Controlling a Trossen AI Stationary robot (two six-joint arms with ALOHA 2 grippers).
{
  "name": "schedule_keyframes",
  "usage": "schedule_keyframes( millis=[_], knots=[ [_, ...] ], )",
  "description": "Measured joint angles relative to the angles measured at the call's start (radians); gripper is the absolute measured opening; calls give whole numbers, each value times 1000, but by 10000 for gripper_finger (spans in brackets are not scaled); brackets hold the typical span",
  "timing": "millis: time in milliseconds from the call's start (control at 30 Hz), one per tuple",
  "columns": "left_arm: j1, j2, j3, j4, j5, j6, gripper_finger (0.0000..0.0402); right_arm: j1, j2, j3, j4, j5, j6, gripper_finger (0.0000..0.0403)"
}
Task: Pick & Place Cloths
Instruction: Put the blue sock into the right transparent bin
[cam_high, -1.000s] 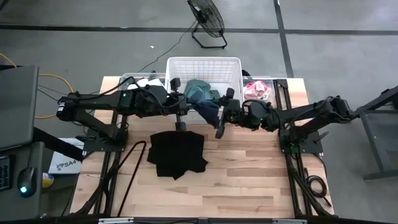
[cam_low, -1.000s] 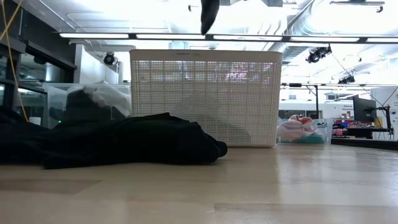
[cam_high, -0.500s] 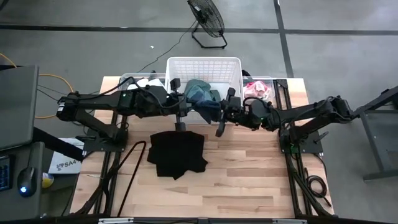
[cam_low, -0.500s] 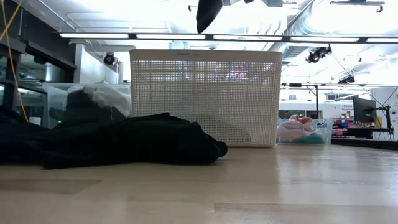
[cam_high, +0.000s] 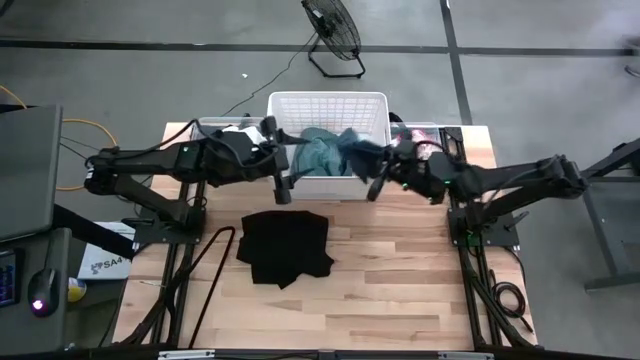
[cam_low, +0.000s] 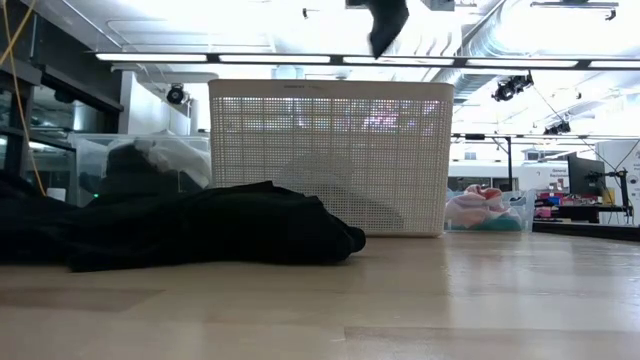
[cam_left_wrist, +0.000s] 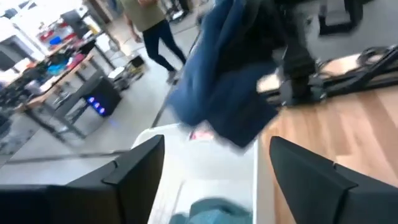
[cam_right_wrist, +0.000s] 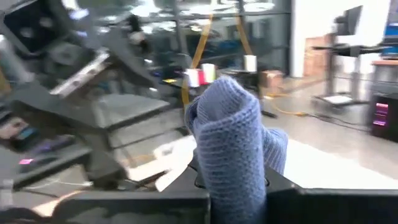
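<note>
A dark blue knit cloth (cam_right_wrist: 233, 143) is up in the air over the white lattice basket (cam_high: 328, 100), with my right gripper (cam_high: 372, 168) shut on it. In the low view its lower end (cam_low: 388, 25) dangles above the basket's rim. My left gripper (cam_left_wrist: 211, 168) stands open just to the left of it, over the basket's left front corner, with nothing between its fingers. A teal-green cloth (cam_high: 315, 150) lies in the basket. A black cloth (cam_high: 285, 245) lies spread flat on the table in front of the basket. My right gripper pinches a bunched fold of the dark blue cloth (cam_right_wrist: 231, 171) between its two fingers, reaching in from the table's right. Several layers stand up between the fingers. The rest of the cloth (cam_left_wrist: 230, 81) hangs slack, lifted clear of the basket and the table.
Clear bins flank the basket: the left one (cam_high: 215, 128) holds dark and white cloths, the right one (cam_high: 415, 140) holds pink cloth. A fan (cam_high: 332, 30) stands on the floor beyond the table. Bare wood lies toward the table's near edge (cam_high: 400, 300).
My right gripper has shut on the dark blue cloth and carried it toward the table's right and far edge, over the basket. My left gripper has opened, let go of that cloth and drawn back toward the left.
</note>
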Motion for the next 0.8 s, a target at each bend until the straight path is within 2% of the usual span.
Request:
schedule_keyframes(
  millis=[300, 400, 600, 800],
  knots=[
    [-1, -41, 0, -22, -26, -4, 294, -14, -182, 0, -393, 310, 81, 5],
    [0, -42, -1, -29, -26, -10, 294, -48, -227, 0, -528, 370, 142, 5],
    [0, -43, -1, -50, -26, -29, 294, -176, -260, 1, -768, 351, 217, 5],
    [0, -43, -1, -62, -26, -36, 294, -370, -229, 1, -980, 222, 248, 5]
  ],
)
